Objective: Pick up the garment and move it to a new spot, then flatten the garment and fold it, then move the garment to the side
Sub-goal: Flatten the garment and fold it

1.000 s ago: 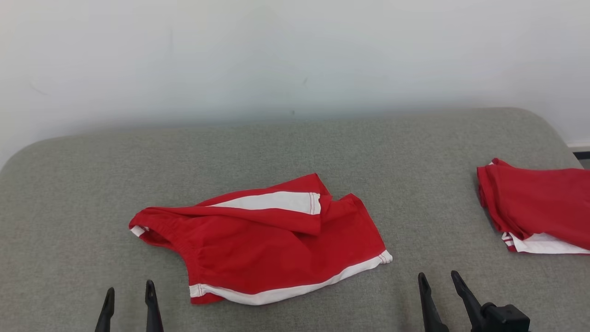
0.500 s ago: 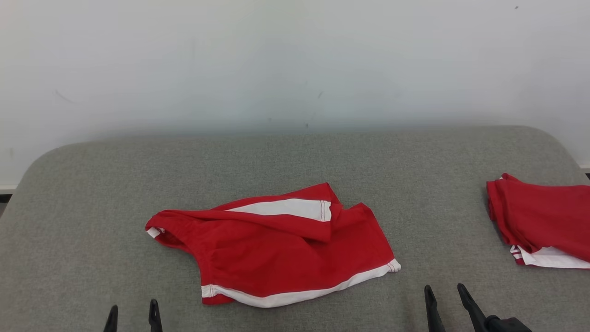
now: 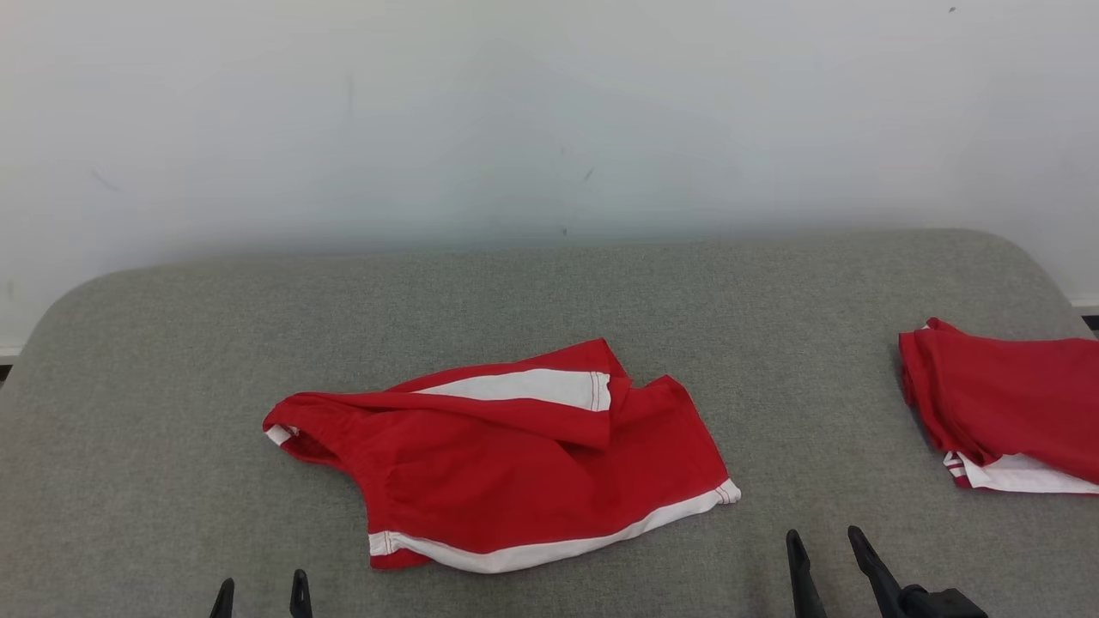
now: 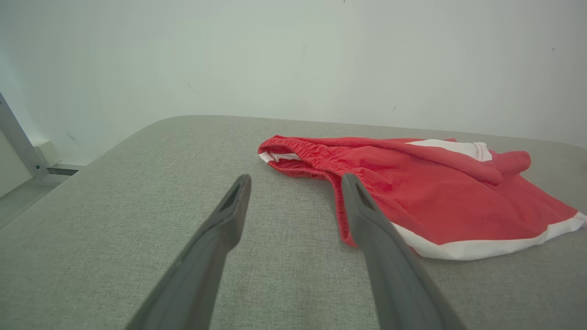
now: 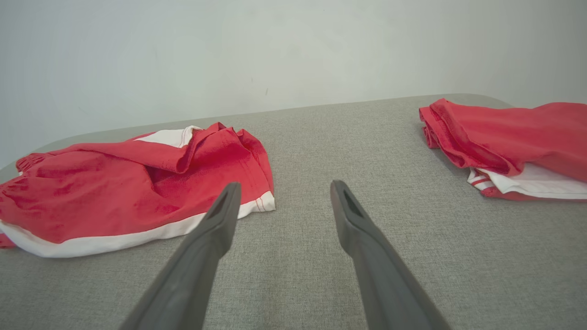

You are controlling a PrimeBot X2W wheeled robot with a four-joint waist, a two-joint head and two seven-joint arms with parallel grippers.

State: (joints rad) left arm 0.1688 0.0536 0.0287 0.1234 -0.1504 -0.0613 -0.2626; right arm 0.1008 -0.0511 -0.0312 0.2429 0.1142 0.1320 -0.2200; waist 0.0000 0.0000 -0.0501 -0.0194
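Observation:
A pair of red shorts with white trim (image 3: 506, 468) lies loosely crumpled in the middle of the grey padded table (image 3: 515, 292), one leg flopped over the other. In the left wrist view the red shorts (image 4: 412, 183) show their elastic waistband toward the camera. My left gripper (image 3: 261, 592) is open at the bottom edge, short of the waistband. My right gripper (image 3: 824, 549) is open near the front edge, to the right of the hem. Both hold nothing. The right wrist view shows the shorts (image 5: 124, 188) left of its open gripper (image 5: 282, 192).
A second red and white garment (image 3: 1004, 412), folded, lies at the table's right edge, seen too as the folded garment (image 5: 509, 142) in the right wrist view. A white wall (image 3: 549, 112) stands close behind the table. A metal bar (image 4: 18, 137) stands off the table's left end.
The head camera has tilted and shifted, so the whole picture sits lower and slightly right than a second ago. The left fingertips show less at the bottom. The shorts lie as before.

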